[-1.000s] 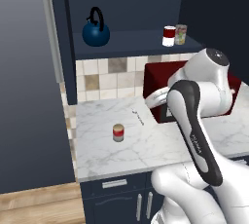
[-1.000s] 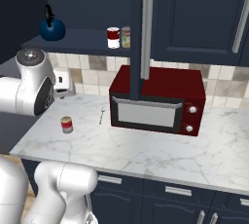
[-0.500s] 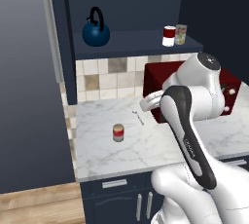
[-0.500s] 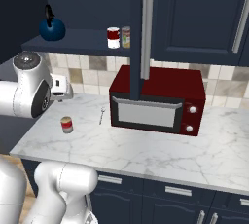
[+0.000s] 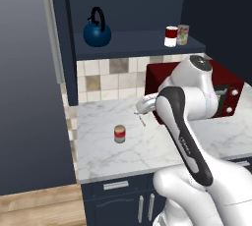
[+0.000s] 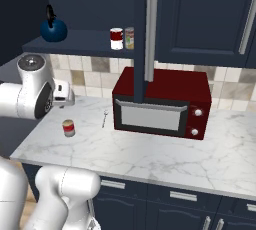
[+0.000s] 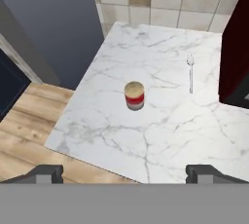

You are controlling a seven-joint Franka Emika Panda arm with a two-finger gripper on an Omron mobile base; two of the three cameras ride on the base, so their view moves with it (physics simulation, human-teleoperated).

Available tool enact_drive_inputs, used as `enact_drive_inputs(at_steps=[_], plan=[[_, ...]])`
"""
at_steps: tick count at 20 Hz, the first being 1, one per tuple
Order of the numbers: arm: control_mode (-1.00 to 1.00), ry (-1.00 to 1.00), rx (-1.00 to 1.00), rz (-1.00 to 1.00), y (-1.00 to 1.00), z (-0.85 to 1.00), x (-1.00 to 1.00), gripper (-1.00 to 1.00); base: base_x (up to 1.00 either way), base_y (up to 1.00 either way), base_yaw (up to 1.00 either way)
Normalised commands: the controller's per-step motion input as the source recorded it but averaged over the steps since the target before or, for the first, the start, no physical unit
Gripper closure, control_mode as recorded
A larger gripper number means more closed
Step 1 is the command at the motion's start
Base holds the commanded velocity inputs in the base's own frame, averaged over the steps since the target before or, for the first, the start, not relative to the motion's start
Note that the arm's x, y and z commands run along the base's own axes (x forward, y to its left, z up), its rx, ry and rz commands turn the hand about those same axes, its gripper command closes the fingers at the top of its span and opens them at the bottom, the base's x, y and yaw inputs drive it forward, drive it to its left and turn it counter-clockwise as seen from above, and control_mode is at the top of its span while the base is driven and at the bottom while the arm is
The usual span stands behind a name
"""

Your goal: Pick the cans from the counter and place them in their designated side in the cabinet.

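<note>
A can with a red upper band over tan-grey [image 5: 119, 133] [image 6: 68, 127] [image 7: 134, 95] stands upright on the white marble counter [image 5: 101, 117] [image 6: 150, 156] [image 7: 165, 130], near its left end. My gripper [image 7: 126, 172] [image 5: 143, 105] [image 6: 63, 94] hovers above and apart from this can, open, its two fingertips [image 7: 46, 172] spread wide with nothing between them. The red-and-white can [image 5: 171, 36] [image 6: 116, 38] stands on the shelf floor of the dark navy cabinet [image 5: 133, 42] [image 6: 82, 40], at its right side.
A yellowish-green mottled can [image 5: 183, 34] [image 6: 129, 38] stands beside the red-and-white one. A blue kettle [image 5: 97, 31] [image 6: 53, 28] sits at the shelf's left. The dark red microwave [image 6: 160, 104] [image 5: 231, 85] fills the counter's right, with a spoon [image 7: 190, 74] [image 6: 104, 118] beside it.
The arm has swung left, carrying the open hand away from the microwave toward the counter's left part, above the can. The cans have not moved.
</note>
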Motion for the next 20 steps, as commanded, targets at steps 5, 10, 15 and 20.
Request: enact_drive_inputs(at_steps=[5,10,15,20], plan=[[-1.00,0.03,0.04,0.00,0.09,-0.20,0.10,-1.00,0.00,0.00,0.00],[-1.00,-0.02,0.00,-0.01,0.05,-0.20,0.09,-1.00,0.00,0.00,0.00],[-1.00,0.00,0.00,-0.05,0.04,-0.14,0.16,-1.00,0.00,0.00,0.00],[-1.00,0.00,0.01,-0.01,0.00,-0.11,0.10,-1.00,0.00,0.00,0.00]])
